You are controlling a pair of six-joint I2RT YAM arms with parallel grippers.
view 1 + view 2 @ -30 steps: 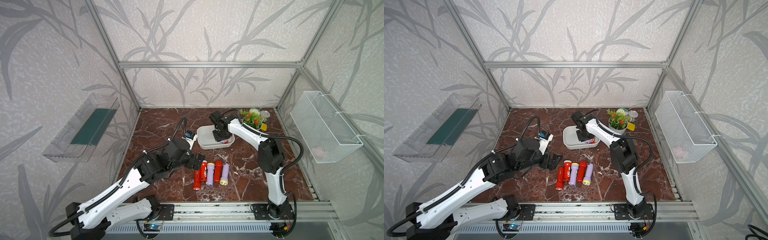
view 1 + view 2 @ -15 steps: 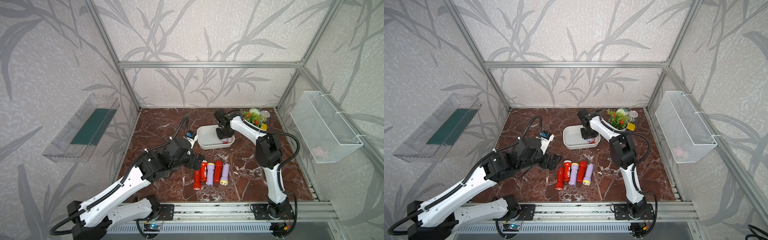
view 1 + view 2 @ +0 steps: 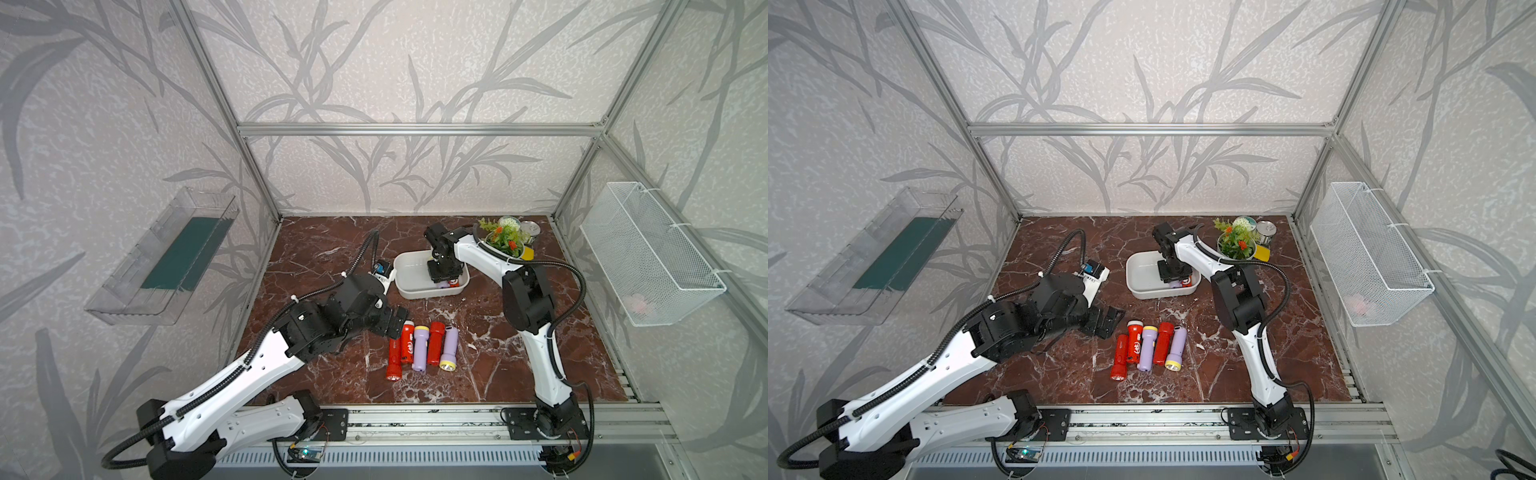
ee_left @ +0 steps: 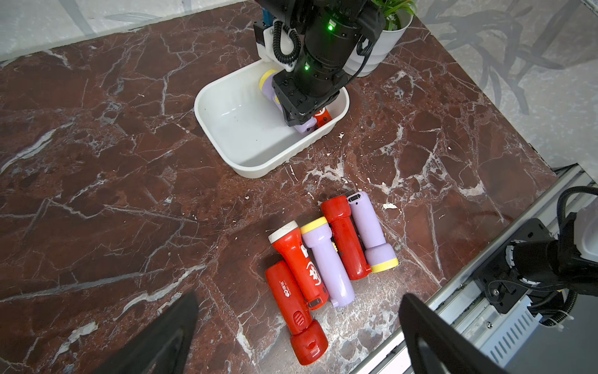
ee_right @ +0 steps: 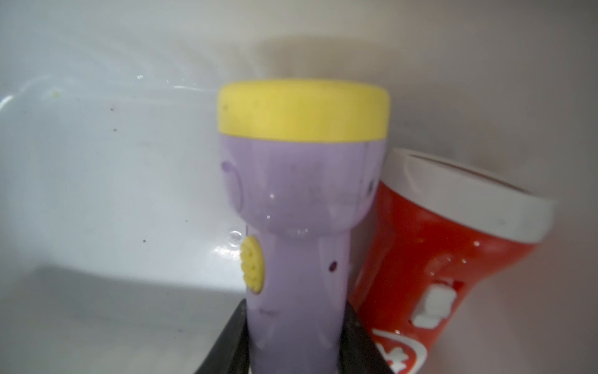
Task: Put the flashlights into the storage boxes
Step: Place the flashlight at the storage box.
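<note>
The right gripper [image 5: 293,349] is clamping a lilac flashlight [image 5: 301,194] low in the white tub [image 4: 226,129], beside a red flashlight [image 5: 437,259]; the left gripper [image 3: 1105,321] is gaping just left of the centre-frame row [image 3: 1147,347].

tabletop [image 3: 332,249]: dark red-brown marble, white veins
walls [image 3: 415,62]: pale grey, darker grey leaf pattern
storage tub [image 4: 233,129]: plain white
lilac flashlight in tub [image 5: 291,194]: lilac body, yellow head ring, yellow button
red flashlight in tub [image 5: 430,246]: red, white head ring, white switch, white emblem
loose flashlights [image 4: 326,262]: three red, one with white ring and white emblem; two lilac with yellow rings
wire basket [image 3: 648,257]: white mesh
wall tray [image 3: 166,257]: clear, dark green base
plant [image 3: 1235,241]: green leaves, orange-red flowers
</note>
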